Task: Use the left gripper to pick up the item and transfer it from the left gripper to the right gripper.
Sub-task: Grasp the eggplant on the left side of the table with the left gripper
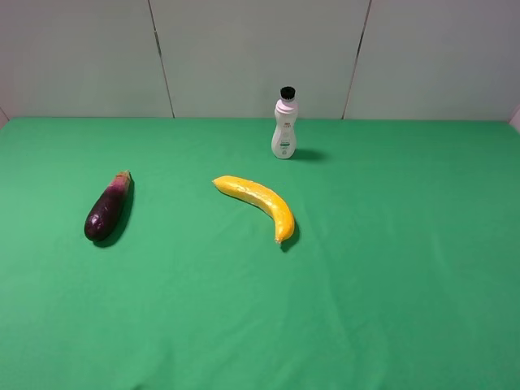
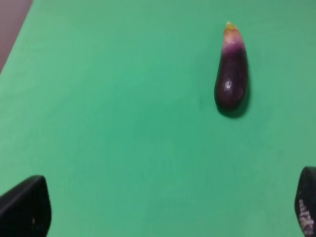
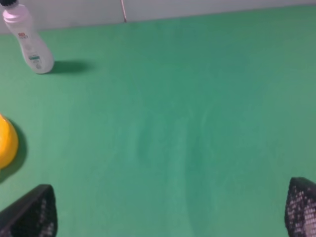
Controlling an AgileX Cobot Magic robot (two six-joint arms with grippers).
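Note:
The dark purple eggplant [image 1: 108, 209] lies on the green cloth at the left, its pale stem end pointing away from the front edge. It also shows in the left wrist view [image 2: 231, 70], well ahead of my left gripper [image 2: 168, 212], which is open and empty, its two fingertips far apart at the frame's corners. My right gripper [image 3: 170, 212] is open and empty over bare cloth. Neither gripper shows in the exterior high view.
A yellow banana [image 1: 258, 204] lies near the middle; its tip shows in the right wrist view [image 3: 7, 142]. A white bottle with a black cap [image 1: 284, 123] stands upright at the back, also in the right wrist view [image 3: 29, 43]. The green cloth [image 1: 390, 268] covers the table up to a pale back wall.

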